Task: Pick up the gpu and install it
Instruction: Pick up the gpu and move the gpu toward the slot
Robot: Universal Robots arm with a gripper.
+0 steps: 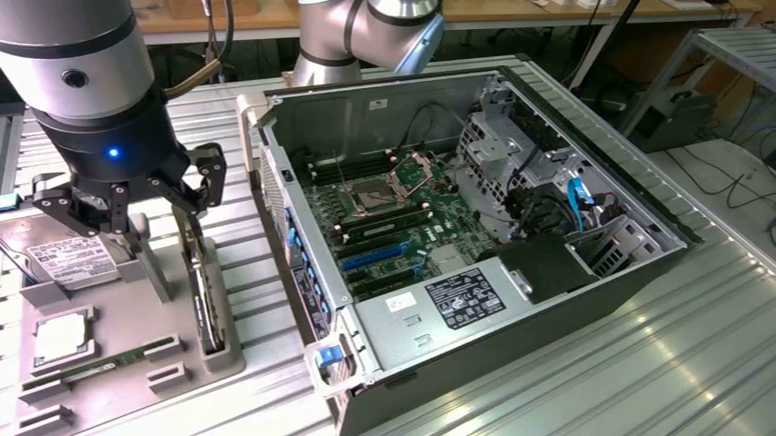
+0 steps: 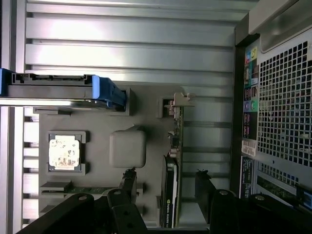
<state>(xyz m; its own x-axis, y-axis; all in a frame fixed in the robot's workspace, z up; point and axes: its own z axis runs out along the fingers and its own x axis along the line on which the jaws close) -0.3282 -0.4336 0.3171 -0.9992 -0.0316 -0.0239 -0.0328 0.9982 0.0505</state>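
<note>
A ribbed, silvery metal bench [image 1: 631, 363] is backed by a long wooden desk [image 1: 533, 13], with a grey metal rack [image 1: 737, 45] and loose cables [image 1: 715, 173] seen on the pale floor [image 1: 691, 195] at the exterior view's right.

Cool, even overhead light fills the exterior view; the ribbed table [image 1: 631, 363] shines pale, washing out toward the exterior view's left. The case [image 1: 363, 118] is dimmer inside. In the wrist view glare bleaches the far table, and the gripper [image 2: 166, 185] sits in near-black shadow.
</note>
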